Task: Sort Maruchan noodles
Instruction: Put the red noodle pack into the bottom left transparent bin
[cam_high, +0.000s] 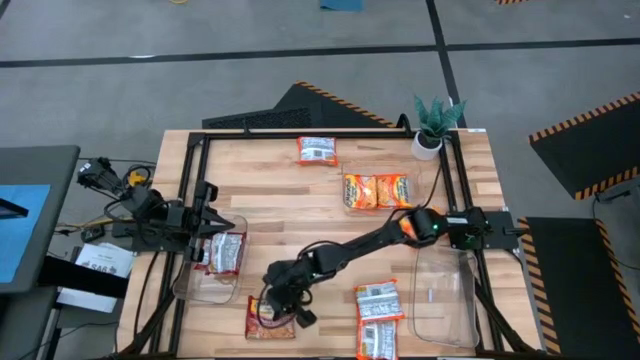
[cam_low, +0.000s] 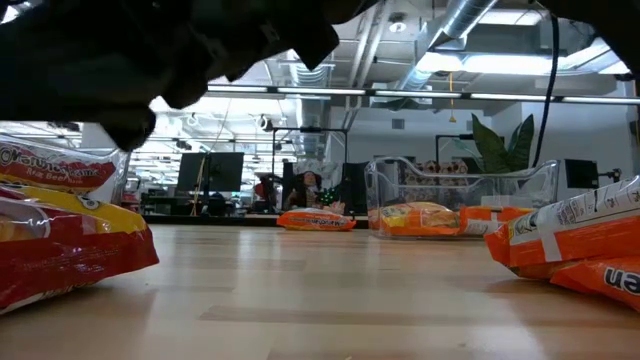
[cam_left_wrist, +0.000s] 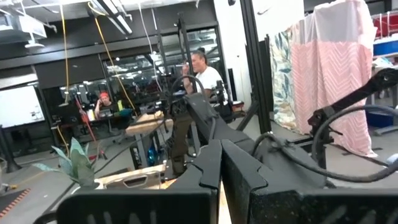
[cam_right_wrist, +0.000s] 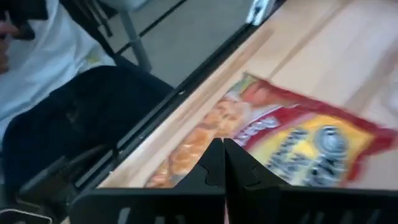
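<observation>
A: What's nearest at the bottom of the overhead frame?
B: A red and yellow noodle packet (cam_high: 270, 318), lower centre, with the right gripper (cam_high: 283, 303) on it, fingers pressed together; whether they pinch the wrapper, I cannot tell

A: Beside it?
B: Two orange and white packets (cam_high: 379, 318) at lower right, next to a clear bin (cam_high: 446, 300)

A: Further up?
B: The left gripper (cam_high: 207, 222), fingers together, hangs over another bin (cam_high: 185, 285) holding a packet (cam_high: 224, 252). Beyond, two orange packets (cam_high: 376, 190), then one orange and white packet (cam_high: 317, 150) well left of a plant (cam_high: 434, 125), upper centre
</observation>
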